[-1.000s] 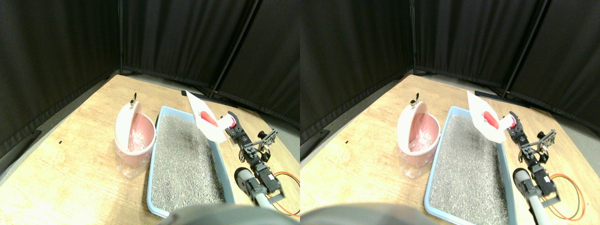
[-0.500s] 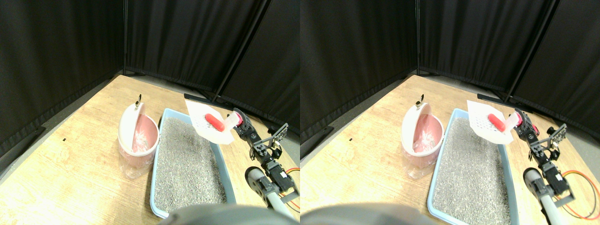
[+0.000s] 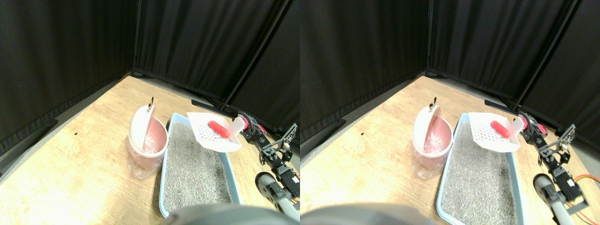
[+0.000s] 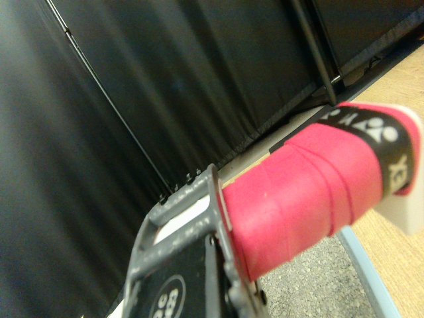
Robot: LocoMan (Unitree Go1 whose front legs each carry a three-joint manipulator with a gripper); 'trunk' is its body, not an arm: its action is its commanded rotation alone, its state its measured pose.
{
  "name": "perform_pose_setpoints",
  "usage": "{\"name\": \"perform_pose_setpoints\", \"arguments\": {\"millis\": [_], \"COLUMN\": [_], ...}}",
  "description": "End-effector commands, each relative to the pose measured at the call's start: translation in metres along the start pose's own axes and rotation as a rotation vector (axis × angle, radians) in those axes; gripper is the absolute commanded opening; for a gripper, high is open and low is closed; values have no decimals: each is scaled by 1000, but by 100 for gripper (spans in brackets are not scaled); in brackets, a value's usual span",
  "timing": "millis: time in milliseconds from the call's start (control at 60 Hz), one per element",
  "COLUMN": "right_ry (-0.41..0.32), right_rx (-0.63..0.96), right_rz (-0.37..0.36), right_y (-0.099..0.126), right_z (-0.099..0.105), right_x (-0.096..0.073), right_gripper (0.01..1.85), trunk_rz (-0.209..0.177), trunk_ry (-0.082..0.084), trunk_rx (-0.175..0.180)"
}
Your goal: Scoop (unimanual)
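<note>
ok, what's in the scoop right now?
One red oblong piece lies on the white slotted scoop, which is held above the blue litter tray. No loose litter shows on the scoop. The piece's underside is hidden.

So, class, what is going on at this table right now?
A robot's right gripper holds a white slotted scoop by its pink wrapped handle. The scoop is lifted above the far end of a blue tray filled with grey litter. A red piece lies on the scoop. A pink bin with its lid open stands beside the tray.
</note>
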State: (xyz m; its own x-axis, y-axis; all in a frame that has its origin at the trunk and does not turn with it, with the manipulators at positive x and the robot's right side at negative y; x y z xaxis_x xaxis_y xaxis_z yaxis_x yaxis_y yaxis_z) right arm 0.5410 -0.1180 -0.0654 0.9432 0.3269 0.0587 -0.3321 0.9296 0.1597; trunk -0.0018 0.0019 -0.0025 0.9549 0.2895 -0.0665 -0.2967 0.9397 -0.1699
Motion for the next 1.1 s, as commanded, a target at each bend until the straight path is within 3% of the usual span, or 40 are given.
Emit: {"name": "perform_pose_setpoints", "arguments": {"millis": [17, 300, 650, 1100], "right_ry": [-34, 21, 85, 133], "right_rx": [-6, -85, -147, -199], "right_rz": [40, 57, 99, 114], "right_y": [8, 21, 31, 43], "right_z": [10, 12, -1, -17], "right_x": [2, 13, 35, 51], "right_gripper": [5, 5, 5, 5], "trunk_rz": [28, 62, 91, 107], "trunk_ry": [4, 10, 14, 19], "trunk_rx": [5, -4, -8, -14]}}
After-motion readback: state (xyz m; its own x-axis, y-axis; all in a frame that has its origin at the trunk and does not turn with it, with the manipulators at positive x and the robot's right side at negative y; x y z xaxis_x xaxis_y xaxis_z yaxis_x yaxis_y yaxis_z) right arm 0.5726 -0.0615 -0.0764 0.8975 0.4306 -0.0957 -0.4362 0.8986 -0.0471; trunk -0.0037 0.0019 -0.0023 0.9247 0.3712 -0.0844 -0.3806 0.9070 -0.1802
